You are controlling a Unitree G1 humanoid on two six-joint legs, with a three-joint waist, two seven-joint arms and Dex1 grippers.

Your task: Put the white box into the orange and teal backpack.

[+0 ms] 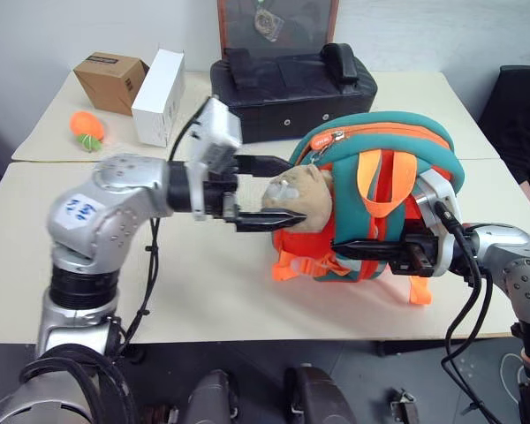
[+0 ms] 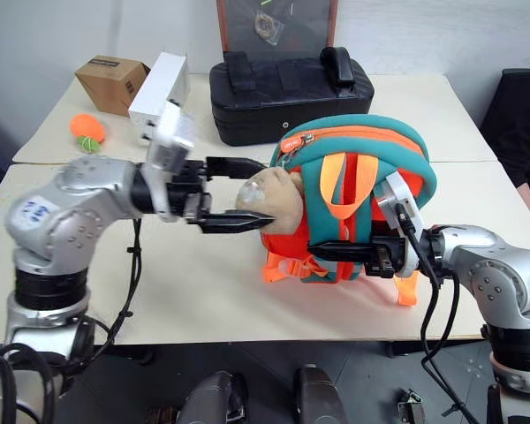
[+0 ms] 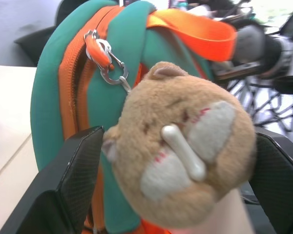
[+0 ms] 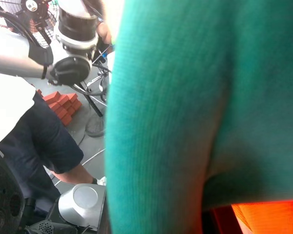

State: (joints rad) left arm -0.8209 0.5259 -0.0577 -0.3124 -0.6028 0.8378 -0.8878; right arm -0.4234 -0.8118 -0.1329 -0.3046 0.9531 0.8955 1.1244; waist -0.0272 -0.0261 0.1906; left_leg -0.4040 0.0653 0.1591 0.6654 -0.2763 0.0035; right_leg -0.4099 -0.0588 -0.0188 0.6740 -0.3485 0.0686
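Now L hand (image 1: pixel 263 190) open by backpack (image 1: pixel 397 146); R hand (image 1: pixel 358 250) open.

Backpack (image 1: pixel 384 168) upright on table (image 1: pixel 203 291), between grippers: left gripper (image 1: pixel 269 190) at its left, fingers either side of plush toy (image 1: pixel 302 199); right gripper (image 1: pixel 371 252) at its lower front; black case (image 1: pixel 291 88) behind backpack

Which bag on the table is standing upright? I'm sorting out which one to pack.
The orange and teal backpack, standing at the near table's middle with a tan plush toy hanging on it. The black case behind it lies flat.
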